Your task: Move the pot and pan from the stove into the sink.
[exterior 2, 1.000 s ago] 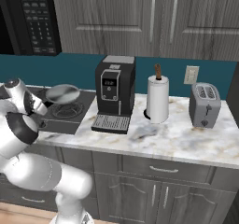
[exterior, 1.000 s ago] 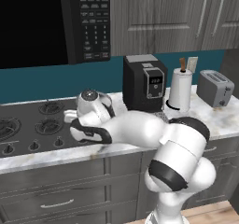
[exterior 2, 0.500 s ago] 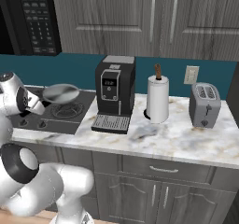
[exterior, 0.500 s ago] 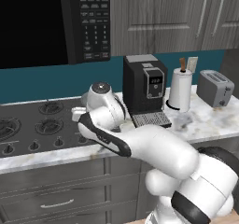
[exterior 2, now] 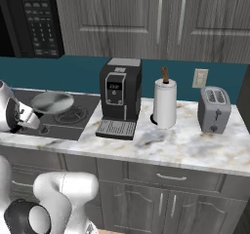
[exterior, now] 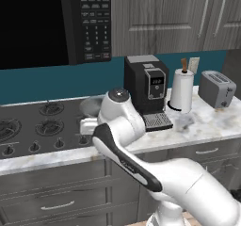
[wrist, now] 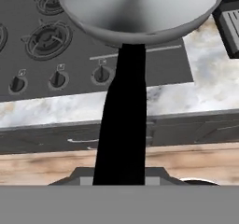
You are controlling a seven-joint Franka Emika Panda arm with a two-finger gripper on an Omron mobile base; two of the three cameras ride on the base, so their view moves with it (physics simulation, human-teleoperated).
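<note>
None of the job is finished yet. The pan (exterior 2: 52, 103) sits in the middle left of the right base view, over the stove (exterior 2: 73, 117). The pincer (wrist: 120, 174) is closed on its long black handle (wrist: 122, 125).

You have one pan (exterior 2: 51, 102) with one long black handle (wrist: 122, 120) — it sits over one stove (exterior: 28, 131). On that stove you can count three burner grates in the left base view and four front knobs there. Along the counter (exterior 2: 195, 147) stand one coffee machine (exterior 2: 118, 97), one paper towel roll (exterior 2: 165, 103) and one toaster (exterior 2: 214, 109) — plus one wall outlet (exterior 2: 199, 78). Above hangs one microwave (exterior: 56, 22). One robot arm (exterior: 141, 168) reaches in.
</note>
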